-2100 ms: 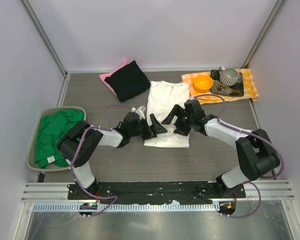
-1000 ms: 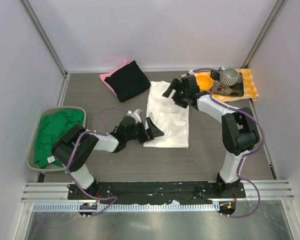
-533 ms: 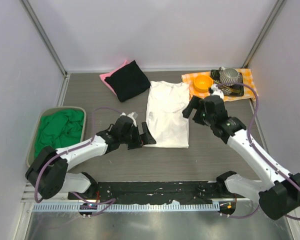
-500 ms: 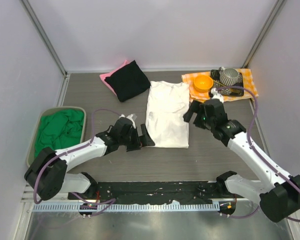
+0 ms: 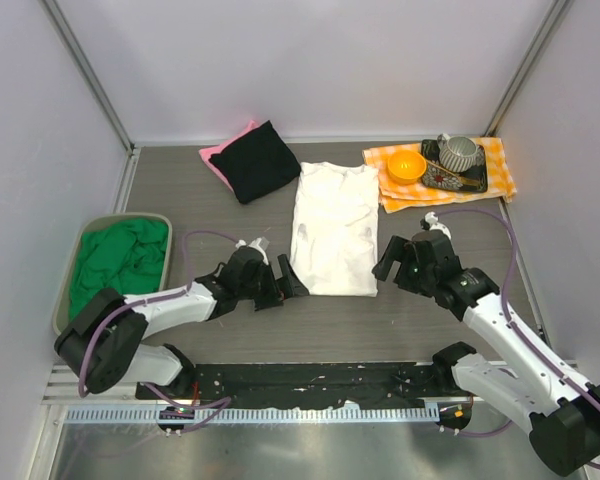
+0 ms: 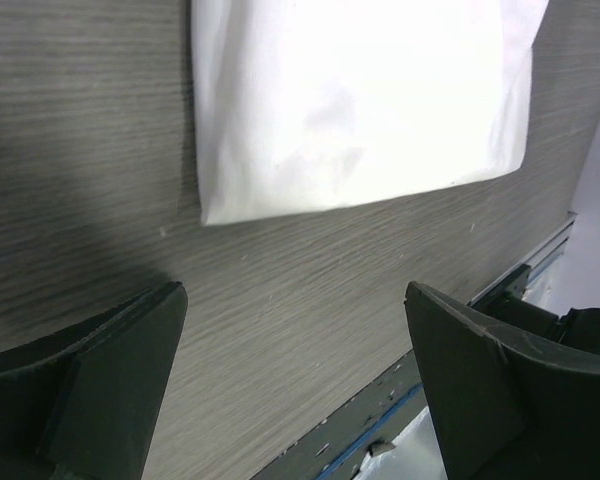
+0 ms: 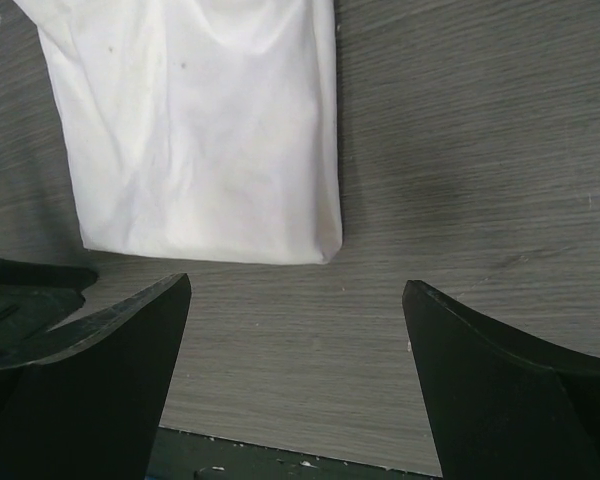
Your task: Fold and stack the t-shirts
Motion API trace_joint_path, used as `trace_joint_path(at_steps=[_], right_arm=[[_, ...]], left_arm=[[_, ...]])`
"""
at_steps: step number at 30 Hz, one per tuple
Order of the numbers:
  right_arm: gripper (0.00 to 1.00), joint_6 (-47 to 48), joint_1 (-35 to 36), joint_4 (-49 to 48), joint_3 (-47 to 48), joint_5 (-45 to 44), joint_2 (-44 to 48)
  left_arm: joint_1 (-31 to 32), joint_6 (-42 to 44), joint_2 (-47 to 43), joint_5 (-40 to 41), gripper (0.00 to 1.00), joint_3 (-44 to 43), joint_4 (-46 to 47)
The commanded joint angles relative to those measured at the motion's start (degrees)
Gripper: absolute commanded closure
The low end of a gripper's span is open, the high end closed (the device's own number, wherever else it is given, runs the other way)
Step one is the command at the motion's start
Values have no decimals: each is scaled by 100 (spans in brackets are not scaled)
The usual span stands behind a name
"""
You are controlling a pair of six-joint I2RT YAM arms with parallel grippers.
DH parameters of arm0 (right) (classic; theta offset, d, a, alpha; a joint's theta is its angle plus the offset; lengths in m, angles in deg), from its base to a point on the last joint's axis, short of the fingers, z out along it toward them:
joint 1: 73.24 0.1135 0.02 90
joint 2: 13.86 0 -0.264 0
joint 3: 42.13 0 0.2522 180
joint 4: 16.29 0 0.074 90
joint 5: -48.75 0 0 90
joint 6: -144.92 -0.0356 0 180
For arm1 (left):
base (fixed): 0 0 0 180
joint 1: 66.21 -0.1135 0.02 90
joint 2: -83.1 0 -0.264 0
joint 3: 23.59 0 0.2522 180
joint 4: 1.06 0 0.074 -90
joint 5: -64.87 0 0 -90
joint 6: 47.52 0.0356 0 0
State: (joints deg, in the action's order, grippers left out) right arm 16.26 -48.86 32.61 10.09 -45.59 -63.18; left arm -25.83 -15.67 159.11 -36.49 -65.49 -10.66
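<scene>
A white t-shirt (image 5: 332, 230) lies flat mid-table as a long narrow rectangle, plain side up. It also shows in the left wrist view (image 6: 360, 100) and the right wrist view (image 7: 200, 130). My left gripper (image 5: 285, 283) (image 6: 295, 390) is open and empty, just off the shirt's near left corner. My right gripper (image 5: 390, 262) (image 7: 295, 380) is open and empty, just off its near right corner. A folded black t-shirt (image 5: 255, 160) lies on a pink one (image 5: 218, 157) at the back left. A green t-shirt (image 5: 115, 262) is bunched in a basket (image 5: 62, 300).
An orange-and-white checked cloth (image 5: 496, 170) at the back right holds an orange bowl (image 5: 406, 166) and a grey cup (image 5: 460, 153) on a dark tray (image 5: 450, 182). The table's front edge and black rail (image 5: 320, 378) run close behind both grippers.
My right gripper has come back from the shirt's far right side to its near right corner. My left gripper has drawn back slightly off the near left corner. The shirt lies flat.
</scene>
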Motion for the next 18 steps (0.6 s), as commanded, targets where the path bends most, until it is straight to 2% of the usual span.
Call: trace_joint_path(at_steps=[1, 9, 12, 13, 15, 18], right_arm=[[7, -160, 32, -138, -215, 179, 159], [9, -213, 23, -147, -295, 223, 309], [11, -230, 32, -156, -348, 311, 335], [11, -239, 40, -165, -374, 337, 353], [11, -265, 40, -165, -400, 355, 405], [12, -283, 40, -165, -418, 346, 493]], left_arm=[[14, -56, 765, 327, 1, 152, 84], [-4, -390, 1539, 652, 5, 90, 155], [-48, -408, 1707, 670, 10, 89, 216], [-65, -416, 1759, 678, 15, 89, 234], [-83, -434, 1803, 652, 21, 107, 287], [-127, -416, 1882, 626, 38, 107, 278]])
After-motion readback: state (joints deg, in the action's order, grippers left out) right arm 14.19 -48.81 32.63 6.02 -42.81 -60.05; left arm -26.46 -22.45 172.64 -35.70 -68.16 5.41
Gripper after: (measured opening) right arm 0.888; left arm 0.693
